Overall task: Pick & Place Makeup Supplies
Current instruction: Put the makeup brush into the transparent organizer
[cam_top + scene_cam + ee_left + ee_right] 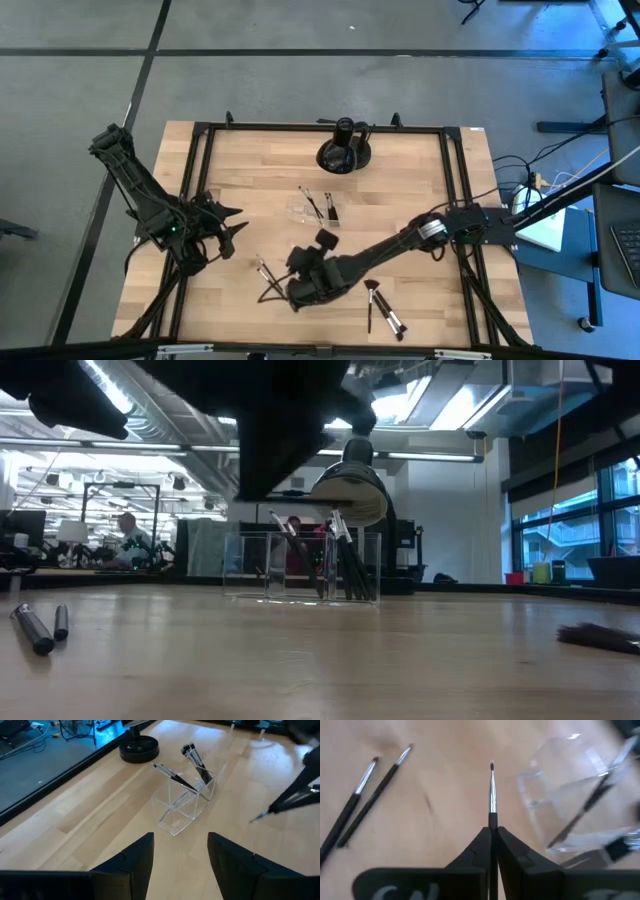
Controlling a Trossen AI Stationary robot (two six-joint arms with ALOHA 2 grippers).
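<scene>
Near the table's front edge, the right gripper (491, 832) clamps a thin brush (492, 795) by its handle near the bristles; it could pivot and miss the clear tray (312, 210) mid-table. The left gripper (180, 852), jaws apart, waits by the left edge.

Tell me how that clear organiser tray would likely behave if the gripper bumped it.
The clear organiser tray looks thin-walled and light, so it would probably slide on the smooth wooden table. The brushes leaning out of it may make it top-heavy and apt to tip. It looks rigid, perhaps brittle.
</scene>
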